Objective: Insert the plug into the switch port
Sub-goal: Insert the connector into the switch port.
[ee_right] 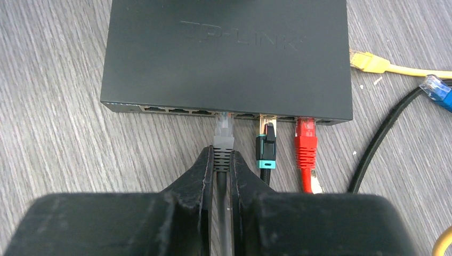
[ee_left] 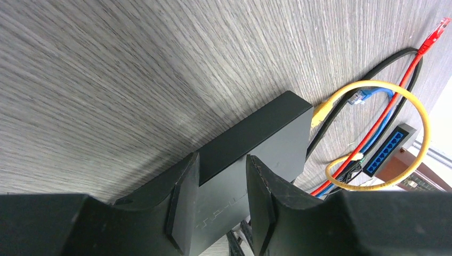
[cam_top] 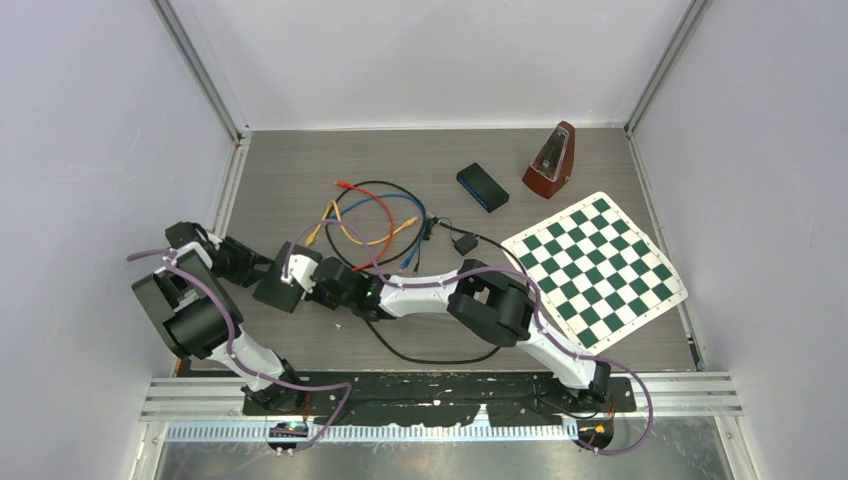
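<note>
A black TP-Link switch (ee_right: 229,53) lies on the grey wood table, its port row facing my right gripper; it also shows in the top view (cam_top: 277,291). My right gripper (ee_right: 223,153) is shut on the grey boot of a plug (ee_right: 223,140). The plug's clear tip sits at the mouth of a middle port. A black-and-teal plug (ee_right: 266,147) and a red plug (ee_right: 306,144) sit in the ports to its right. My left gripper (ee_left: 221,162) is closing on the switch (ee_left: 261,136) from its far side.
Loose yellow (ee_right: 368,61) and blue (ee_right: 437,88) plugs lie right of the switch, with a tangle of cables (cam_top: 372,215) behind. A second switch with blue ports (cam_top: 483,187), a metronome (cam_top: 550,160), a small black adapter (cam_top: 464,243) and a chessboard (cam_top: 595,268) lie further right.
</note>
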Available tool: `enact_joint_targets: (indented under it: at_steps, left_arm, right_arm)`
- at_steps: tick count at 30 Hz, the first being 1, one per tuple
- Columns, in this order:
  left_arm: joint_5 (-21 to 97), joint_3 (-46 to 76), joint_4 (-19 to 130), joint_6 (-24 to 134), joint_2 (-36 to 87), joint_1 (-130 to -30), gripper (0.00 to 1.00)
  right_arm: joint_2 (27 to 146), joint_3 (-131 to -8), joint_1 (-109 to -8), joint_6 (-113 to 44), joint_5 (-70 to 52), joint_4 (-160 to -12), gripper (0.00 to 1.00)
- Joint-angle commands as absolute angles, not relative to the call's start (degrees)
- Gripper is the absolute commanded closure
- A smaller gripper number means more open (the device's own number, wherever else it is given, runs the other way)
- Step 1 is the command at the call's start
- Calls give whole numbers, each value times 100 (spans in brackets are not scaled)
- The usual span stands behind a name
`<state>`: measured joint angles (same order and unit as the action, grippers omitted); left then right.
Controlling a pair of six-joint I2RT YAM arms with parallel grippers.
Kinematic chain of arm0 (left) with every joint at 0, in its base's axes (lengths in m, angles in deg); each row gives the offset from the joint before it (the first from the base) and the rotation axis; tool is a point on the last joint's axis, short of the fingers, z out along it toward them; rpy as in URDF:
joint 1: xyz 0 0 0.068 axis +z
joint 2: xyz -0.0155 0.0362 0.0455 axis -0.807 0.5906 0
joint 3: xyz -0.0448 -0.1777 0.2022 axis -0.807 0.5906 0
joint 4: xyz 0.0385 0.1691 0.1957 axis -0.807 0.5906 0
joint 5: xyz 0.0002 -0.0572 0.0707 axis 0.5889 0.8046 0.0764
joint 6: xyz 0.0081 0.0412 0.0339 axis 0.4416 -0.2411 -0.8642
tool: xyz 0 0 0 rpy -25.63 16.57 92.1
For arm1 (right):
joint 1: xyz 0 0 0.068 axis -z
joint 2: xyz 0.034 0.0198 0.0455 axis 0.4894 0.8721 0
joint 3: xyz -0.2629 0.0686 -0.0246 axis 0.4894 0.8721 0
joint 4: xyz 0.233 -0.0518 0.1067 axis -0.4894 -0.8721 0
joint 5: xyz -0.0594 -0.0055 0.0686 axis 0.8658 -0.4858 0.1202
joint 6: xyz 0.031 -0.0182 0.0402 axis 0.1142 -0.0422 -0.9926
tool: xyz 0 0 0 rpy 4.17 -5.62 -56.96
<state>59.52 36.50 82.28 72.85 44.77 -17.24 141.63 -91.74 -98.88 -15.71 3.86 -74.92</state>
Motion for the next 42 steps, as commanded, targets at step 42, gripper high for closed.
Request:
enact_joint_targets:
  at_steps: [42]
  left_arm:
    - [7070, 4165, 8667, 7068, 4921, -2111, 80]
  right_arm:
    - [15297, -11664, -9526, -1912, -600, -6768, 95]
